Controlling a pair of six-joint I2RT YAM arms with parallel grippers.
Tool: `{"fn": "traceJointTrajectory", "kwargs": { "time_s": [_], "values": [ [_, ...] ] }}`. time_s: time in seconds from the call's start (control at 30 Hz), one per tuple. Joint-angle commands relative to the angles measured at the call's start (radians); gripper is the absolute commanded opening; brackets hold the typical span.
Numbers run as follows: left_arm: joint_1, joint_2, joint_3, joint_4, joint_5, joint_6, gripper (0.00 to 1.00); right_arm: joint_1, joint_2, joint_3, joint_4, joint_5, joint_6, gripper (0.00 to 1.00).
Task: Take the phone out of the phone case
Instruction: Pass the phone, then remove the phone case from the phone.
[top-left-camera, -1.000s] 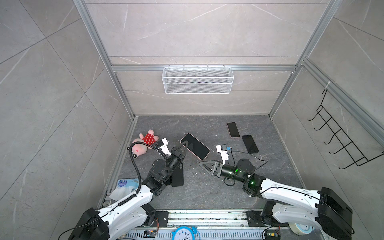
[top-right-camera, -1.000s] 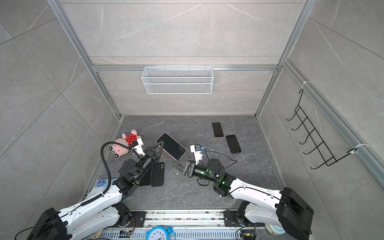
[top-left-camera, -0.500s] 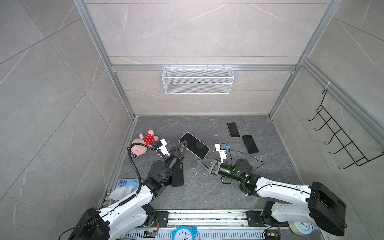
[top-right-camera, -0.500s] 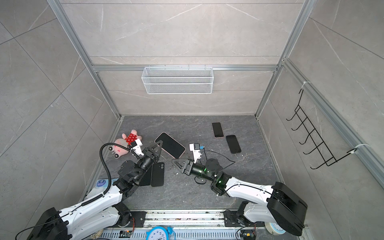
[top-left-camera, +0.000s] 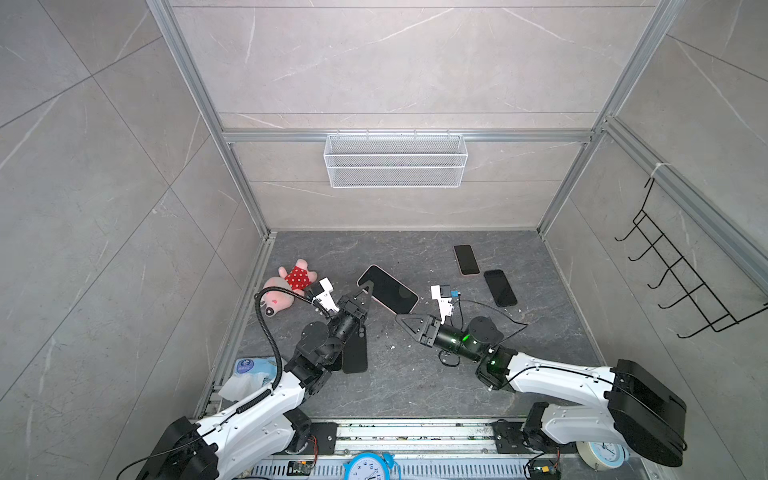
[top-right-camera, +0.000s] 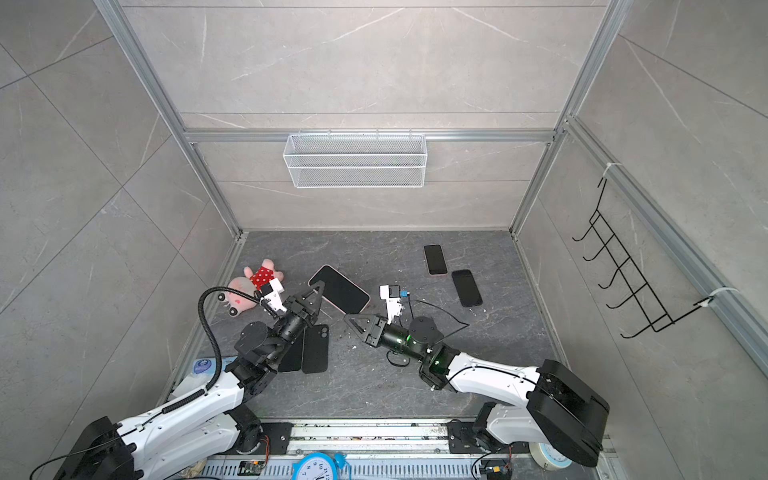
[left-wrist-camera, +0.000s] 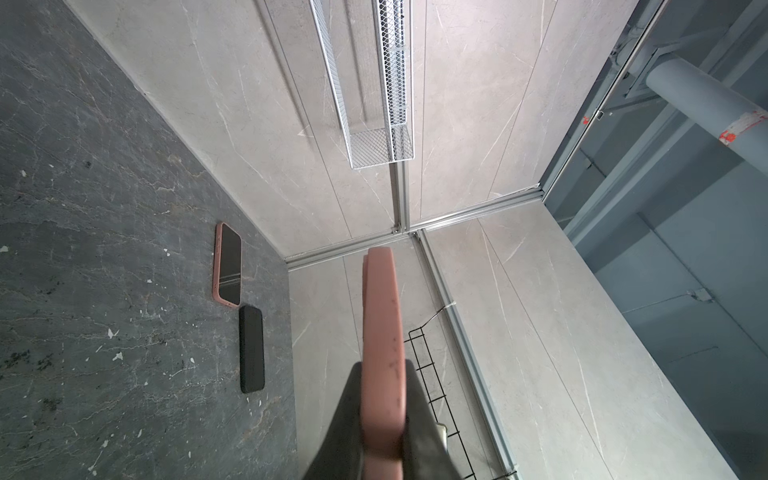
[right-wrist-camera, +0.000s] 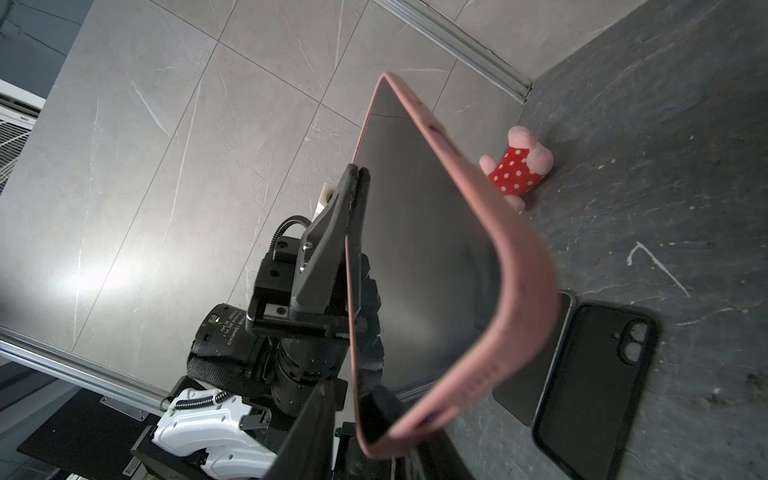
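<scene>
Phone (top-left-camera: 388, 289), cased in pink, hangs tilted off the floor just beside the plush pig (top-left-camera: 286, 286), on the pig's side toward the right arm, in both top views. The left gripper (top-left-camera: 366, 291) is clamped on the phone's end nearest the pig. The right gripper (top-left-camera: 404, 322) sits at the corner farthest from the pig, and from above it is unclear whether it touches. Nearer the robot than the pig, an empty black case (top-right-camera: 316, 349) and a dark phone (top-right-camera: 292, 359) lie flat side by side, and the left arm crosses over the dark phone and hides part of it. Well apart from the pig, beyond the right gripper, a pink-edged phone (top-left-camera: 466, 259) and a black phone (top-left-camera: 500, 288) lie flat toward the back wall, where a wire basket (top-left-camera: 395, 160) hangs. In the left wrist view the pink case (left-wrist-camera: 382, 332) is seen edge-on, pinched between the dark fingers (left-wrist-camera: 345, 424). The pink-edged phone (left-wrist-camera: 228, 264) and the black phone (left-wrist-camera: 252, 349) lie end to end on the floor beyond it. In the right wrist view the phone's dark screen (right-wrist-camera: 419, 257) fills the middle and covers part of the pig (right-wrist-camera: 515, 170) behind it. The left gripper (right-wrist-camera: 358, 183) is pressed shut on the left edge in this view. The right gripper's own fingers (right-wrist-camera: 307, 432) stand on either side of the case's near corner, but I cannot tell whether they have closed on it. The empty black case (right-wrist-camera: 598, 386) lies on the floor behind that corner.
</scene>
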Motion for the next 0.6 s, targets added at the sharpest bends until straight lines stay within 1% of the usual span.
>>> {"fn": "traceJointTrajectory", "kwargs": {
  "time_s": [0.0,0.37,0.47,0.57],
  "values": [
    [-0.005,-0.03,0.004,0.124,-0.021,-0.011,0.0,0.003,0.006,0.031,0.054,0.011,0.008,0.25],
    [-0.006,-0.043,0.012,0.089,-0.025,-0.019,0.0,0.003,0.008,0.024,0.039,0.003,-0.017,0.03],
    [-0.007,-0.055,0.031,0.031,-0.023,-0.031,0.0,0.003,0.006,0.032,-0.02,-0.009,-0.091,0.0],
    [-0.006,-0.07,0.054,-0.039,-0.019,-0.049,0.0,0.003,-0.004,0.04,-0.103,-0.025,-0.18,0.0]
  ]
}}
